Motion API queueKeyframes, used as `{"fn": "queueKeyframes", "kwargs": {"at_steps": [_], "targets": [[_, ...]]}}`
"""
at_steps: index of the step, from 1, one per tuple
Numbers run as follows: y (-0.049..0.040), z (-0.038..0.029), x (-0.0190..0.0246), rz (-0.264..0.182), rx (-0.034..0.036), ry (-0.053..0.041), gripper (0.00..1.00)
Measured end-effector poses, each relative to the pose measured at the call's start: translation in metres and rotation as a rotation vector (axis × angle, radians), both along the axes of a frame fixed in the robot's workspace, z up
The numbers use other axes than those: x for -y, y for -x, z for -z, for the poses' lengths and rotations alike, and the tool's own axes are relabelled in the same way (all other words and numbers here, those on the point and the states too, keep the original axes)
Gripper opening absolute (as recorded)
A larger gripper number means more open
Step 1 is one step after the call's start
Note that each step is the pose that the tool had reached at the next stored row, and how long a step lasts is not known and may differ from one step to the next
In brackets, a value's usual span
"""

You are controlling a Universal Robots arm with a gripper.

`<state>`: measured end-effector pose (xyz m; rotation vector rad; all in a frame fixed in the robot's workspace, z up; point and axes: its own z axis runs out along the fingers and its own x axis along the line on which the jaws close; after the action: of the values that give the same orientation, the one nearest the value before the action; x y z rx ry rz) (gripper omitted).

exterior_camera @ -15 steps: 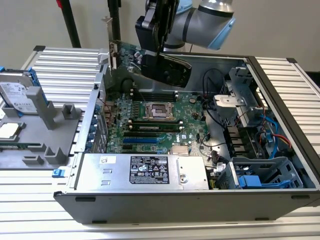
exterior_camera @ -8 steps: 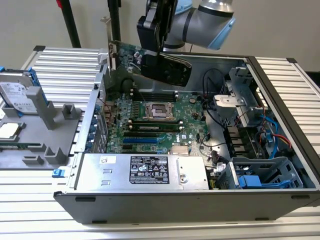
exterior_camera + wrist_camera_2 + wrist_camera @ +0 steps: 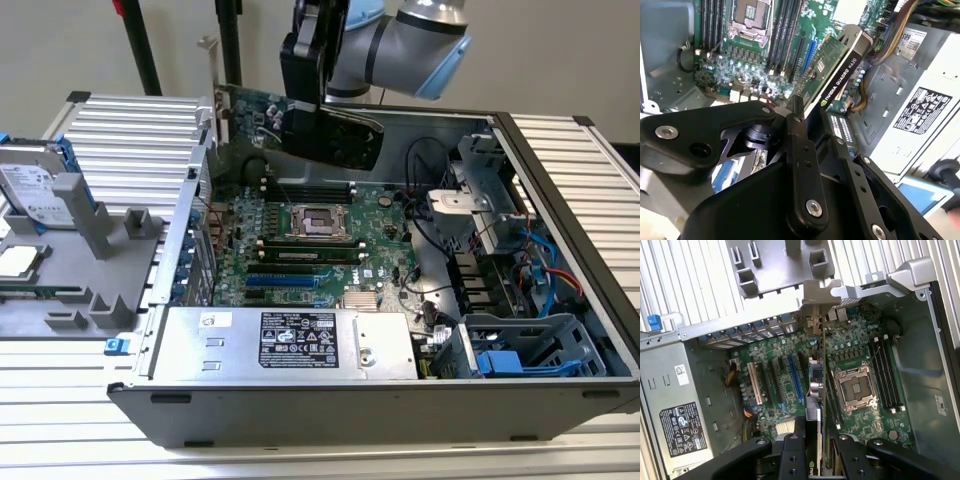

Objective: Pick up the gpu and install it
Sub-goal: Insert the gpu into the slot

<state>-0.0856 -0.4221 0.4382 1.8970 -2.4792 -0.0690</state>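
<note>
Exterior view: gripper (image 3: 303,100) hung above open computer case (image 3: 570,190), jaws clamped narrow on gpu (image 3: 340,138). Card aloft and tilted over motherboard (image 3: 300,255), silver bracket (image 3: 212,75) toward the exterior view's left.

Second wrist view: gpu (image 3: 837,67) jutted out from between fingers (image 3: 799,145), black shroud on one face, green board on other. Looked light, stiff, fragile; best gripped on plain edges, off contacts.

First wrist view: gpu (image 3: 816,385) edge-on, running straight out from jaws, not seated in any slot.
</note>
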Motion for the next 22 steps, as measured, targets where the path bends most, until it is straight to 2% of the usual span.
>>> {"fn": "queueKeyframes", "kwargs": {"at_steps": [8, 22], "targets": [[0.0, -0.0001, 0.0, -0.071, 0.0001, -0.0001, 0.0], [0.0001, -0.0004, 0.0, -0.155, 0.0, 0.0, 0.0]]}}
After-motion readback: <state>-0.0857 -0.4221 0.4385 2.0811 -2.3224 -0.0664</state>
